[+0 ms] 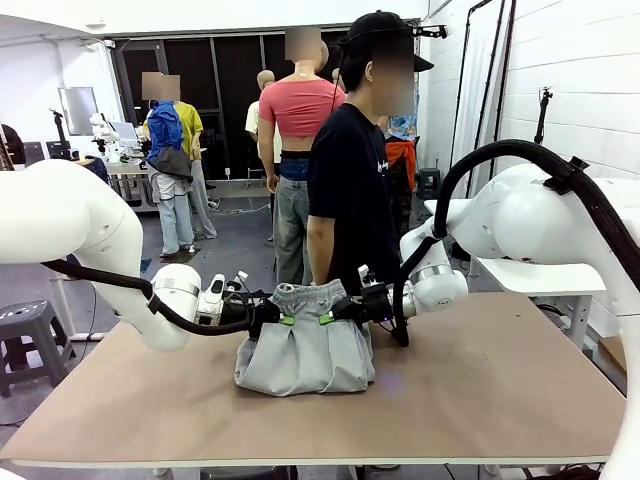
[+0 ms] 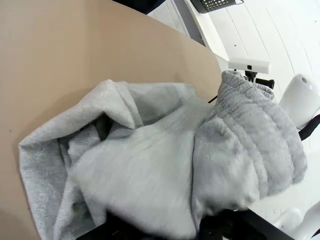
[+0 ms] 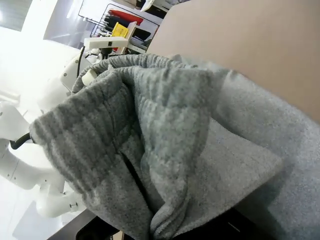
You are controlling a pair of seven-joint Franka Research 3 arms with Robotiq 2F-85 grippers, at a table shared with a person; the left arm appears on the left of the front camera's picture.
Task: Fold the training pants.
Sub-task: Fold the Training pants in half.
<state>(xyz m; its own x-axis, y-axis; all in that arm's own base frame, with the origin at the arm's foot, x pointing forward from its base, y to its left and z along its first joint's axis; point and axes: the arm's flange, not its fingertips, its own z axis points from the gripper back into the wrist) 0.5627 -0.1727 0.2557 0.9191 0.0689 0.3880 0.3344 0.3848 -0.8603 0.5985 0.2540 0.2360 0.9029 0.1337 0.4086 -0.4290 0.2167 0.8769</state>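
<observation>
Near hem of training pants (image 1: 304, 358) resting on table (image 1: 480, 390); left gripper (image 1: 283, 319) and right gripper (image 1: 330, 317) pinching fabric just below waistband: keep level, lay forward evenly.

The training pants (image 1: 304, 352) are light grey soft fabric with a gathered, ribbed waistband; the waistband is lifted at the far side, the fabric just below it pinched at left and right; the wide legs drape down, near hems resting rumpled mid-counter.

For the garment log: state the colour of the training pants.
Light grey, plain, no pattern: the training pants, clearest in the front view.
</observation>
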